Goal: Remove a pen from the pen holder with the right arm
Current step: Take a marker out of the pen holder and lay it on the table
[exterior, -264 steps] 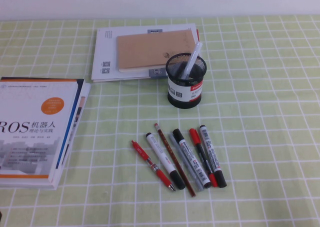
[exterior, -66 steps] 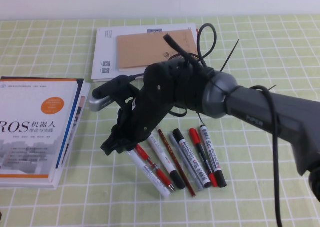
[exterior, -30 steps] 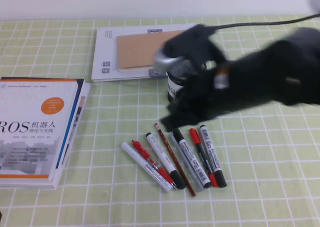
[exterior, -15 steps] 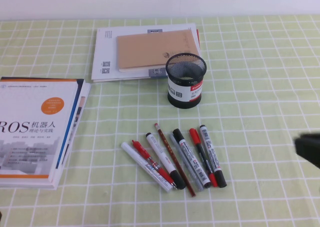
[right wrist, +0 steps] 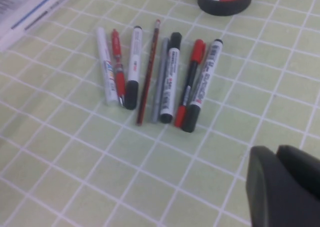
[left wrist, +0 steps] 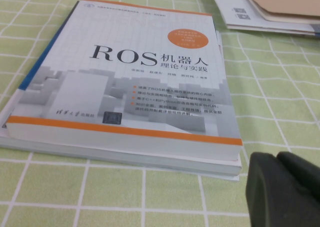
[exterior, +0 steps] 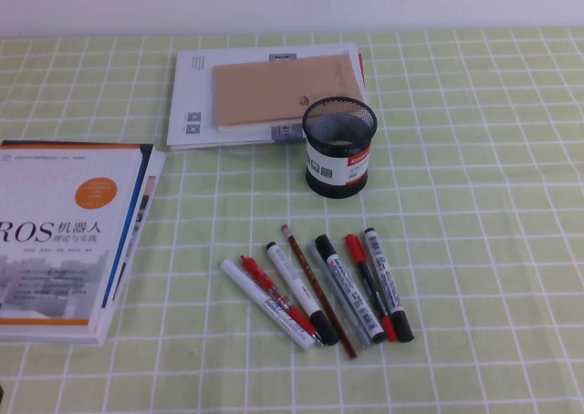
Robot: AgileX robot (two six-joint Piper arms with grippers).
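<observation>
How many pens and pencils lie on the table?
8, side by side before the pen holder: white pen, red pen, white marker, pencil, grey pen, grey marker, red marker, black-ended marker. None seems hidden.

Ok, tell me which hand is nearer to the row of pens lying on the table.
Right. The right hand is drawn back, but still nearer to the row of pens. The left hand is by the near corner of the ROS book, with no pens in its view.

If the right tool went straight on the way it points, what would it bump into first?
Probably the bare tablecloth, just short of the end marker in the pen row, though depth is unclear. The right tool, shut, is drawn back, well away from the pens; the left tool sits by the ROS book.
</observation>
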